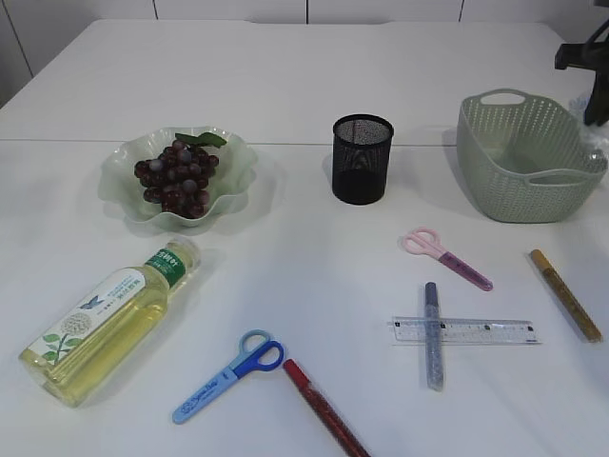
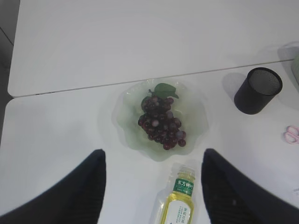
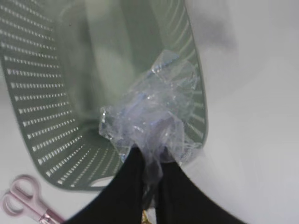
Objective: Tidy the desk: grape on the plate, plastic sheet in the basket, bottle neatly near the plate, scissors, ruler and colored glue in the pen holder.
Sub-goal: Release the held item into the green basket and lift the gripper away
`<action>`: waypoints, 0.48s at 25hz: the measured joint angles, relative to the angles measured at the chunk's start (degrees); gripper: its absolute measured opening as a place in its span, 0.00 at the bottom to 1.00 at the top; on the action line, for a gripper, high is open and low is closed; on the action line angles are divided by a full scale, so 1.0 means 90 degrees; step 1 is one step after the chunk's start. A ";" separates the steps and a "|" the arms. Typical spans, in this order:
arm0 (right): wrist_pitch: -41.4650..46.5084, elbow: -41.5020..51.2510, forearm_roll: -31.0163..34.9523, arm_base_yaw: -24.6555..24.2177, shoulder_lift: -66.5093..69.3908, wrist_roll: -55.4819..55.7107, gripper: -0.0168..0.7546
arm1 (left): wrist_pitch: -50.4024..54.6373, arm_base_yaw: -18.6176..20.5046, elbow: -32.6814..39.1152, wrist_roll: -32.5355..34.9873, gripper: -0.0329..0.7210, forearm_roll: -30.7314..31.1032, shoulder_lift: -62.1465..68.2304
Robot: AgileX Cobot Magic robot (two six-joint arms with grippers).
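Observation:
My right gripper (image 3: 153,156) is shut on the crumpled clear plastic sheet (image 3: 149,112) and holds it over the right rim of the green basket (image 3: 42,93). The left gripper (image 2: 153,154) hangs open and empty above the table. Ahead of it, the dark grape (image 2: 161,121) lies on the pale green plate (image 2: 126,116). The yellow bottle (image 2: 180,200) lies flat below it. On the table are pink scissors (image 1: 445,255), blue scissors (image 1: 228,376), a clear ruler (image 1: 464,330) and blue (image 1: 433,333), gold (image 1: 566,295) and red (image 1: 324,409) glue sticks. The black mesh pen holder (image 1: 362,157) stands upright.
The basket (image 1: 528,157) sits at the back right, with the right arm (image 1: 582,52) above its right side. The blue glue stick lies across the ruler. The bottle (image 1: 109,319) lies at a slant in front of the plate (image 1: 124,167).

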 joint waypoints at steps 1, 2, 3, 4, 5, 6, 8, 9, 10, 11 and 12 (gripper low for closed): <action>-0.0074 0.0000 0.0000 0.0000 0.0000 0.0000 0.07 | 0.0000 0.0000 0.0000 0.0000 0.66 0.0000 0.0000; -0.0173 -0.0008 0.0000 0.0000 0.0000 0.0000 0.08 | 0.0000 0.0000 0.0000 0.0000 0.66 0.0000 0.0000; -0.0276 -0.0026 0.0000 0.0000 0.0000 0.0000 0.08 | 0.0000 0.0000 0.0000 0.0000 0.66 0.0000 0.0000; -0.0361 -0.0024 0.0000 0.0000 0.0000 0.0000 0.08 | 0.0000 0.0000 0.0000 0.0000 0.66 0.0000 0.0000; -0.0435 -0.0024 0.0000 0.0000 0.0000 0.0000 0.08 | 0.0000 0.0000 0.0000 0.0000 0.66 0.0000 0.0000; -0.0498 -0.0024 0.0000 0.0000 0.0000 0.0000 0.08 | 0.0000 0.0000 0.0000 0.0000 0.66 0.0000 0.0000; -0.0557 -0.0024 0.0000 0.0000 0.0000 0.0000 0.08 | 0.0000 0.0000 0.0000 0.0000 0.66 0.0000 0.0000; -0.0582 -0.0024 0.0000 0.0000 0.0000 0.0000 0.08 | 0.0000 0.0000 0.0000 0.0000 0.66 0.0000 0.0000; -0.0592 -0.0024 0.0000 0.0000 0.0002 0.0000 0.08 | 0.0000 0.0000 0.0000 0.0000 0.66 0.0000 0.0000; -0.0592 -0.0024 0.0009 0.0000 0.0002 0.0000 0.08 | 0.0000 0.0000 0.0000 0.0000 0.66 0.0000 0.0000; -0.0606 -0.0024 0.0009 0.0000 0.0002 0.0000 0.09 | 0.0000 0.0000 0.0000 0.0000 0.66 0.0000 0.0000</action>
